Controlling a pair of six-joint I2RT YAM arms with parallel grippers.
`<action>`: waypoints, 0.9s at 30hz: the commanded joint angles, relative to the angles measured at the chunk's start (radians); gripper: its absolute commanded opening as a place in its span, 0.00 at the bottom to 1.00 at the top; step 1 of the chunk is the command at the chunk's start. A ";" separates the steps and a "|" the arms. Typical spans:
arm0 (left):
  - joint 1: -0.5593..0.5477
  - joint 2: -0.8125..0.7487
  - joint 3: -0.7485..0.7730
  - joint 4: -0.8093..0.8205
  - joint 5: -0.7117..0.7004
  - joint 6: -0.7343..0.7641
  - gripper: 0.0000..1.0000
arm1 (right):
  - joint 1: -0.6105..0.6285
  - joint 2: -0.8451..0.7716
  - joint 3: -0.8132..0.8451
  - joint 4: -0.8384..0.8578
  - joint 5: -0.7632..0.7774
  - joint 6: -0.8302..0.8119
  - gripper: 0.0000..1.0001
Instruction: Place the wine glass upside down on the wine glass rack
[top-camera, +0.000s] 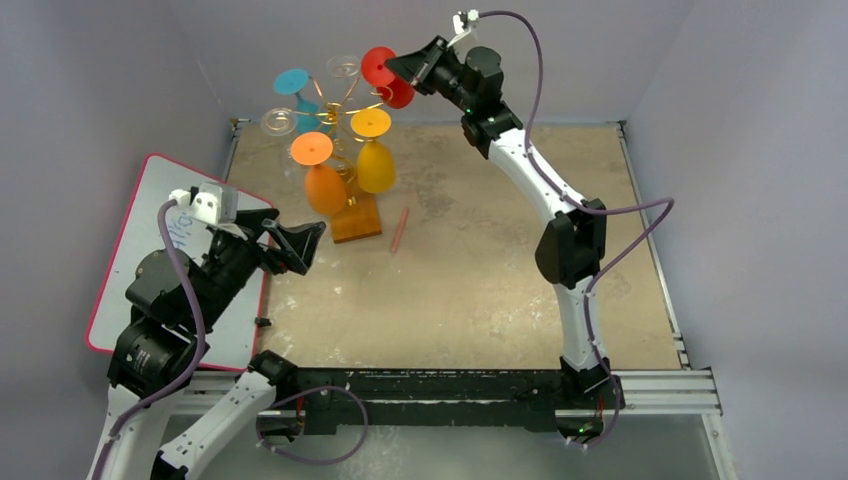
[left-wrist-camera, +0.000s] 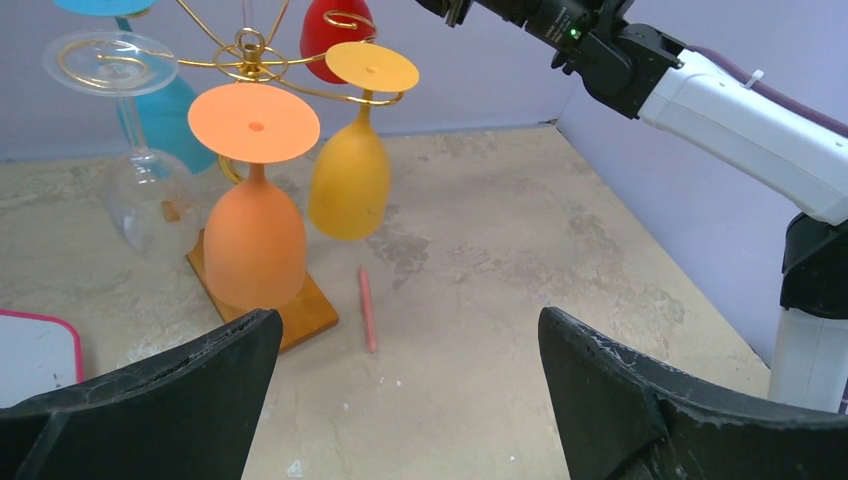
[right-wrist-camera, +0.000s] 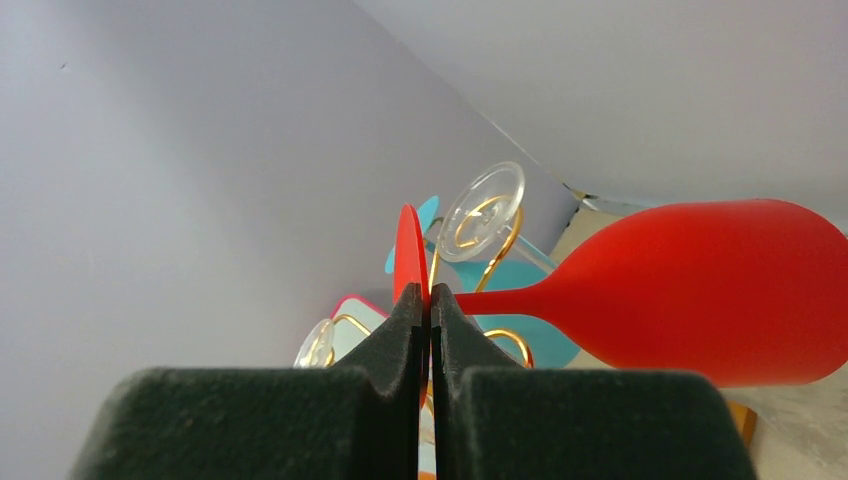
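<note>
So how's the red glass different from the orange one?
The red glass is pinched by its foot in the right pincer; the orange glass hangs free on the rack. Red sits at the rack's far side, orange at the near. Both are same-shaped, foot up.

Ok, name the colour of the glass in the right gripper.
Solid red wine glass; best in right wrist view.

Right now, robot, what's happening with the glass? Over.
Right end effector shut on red wine glass foot, up by wine glass rack. Left end effector open, clear. Orange glass, yellow glass hanging close.
</note>
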 joint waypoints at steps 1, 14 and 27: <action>0.000 -0.005 0.045 0.030 -0.037 0.002 1.00 | 0.015 0.021 0.094 0.023 -0.063 0.017 0.00; 0.000 -0.016 0.046 0.027 -0.045 0.010 1.00 | 0.033 0.040 0.127 -0.022 -0.098 -0.002 0.00; -0.001 -0.016 0.044 0.017 -0.058 0.005 1.00 | 0.039 0.055 0.136 -0.047 -0.160 -0.021 0.00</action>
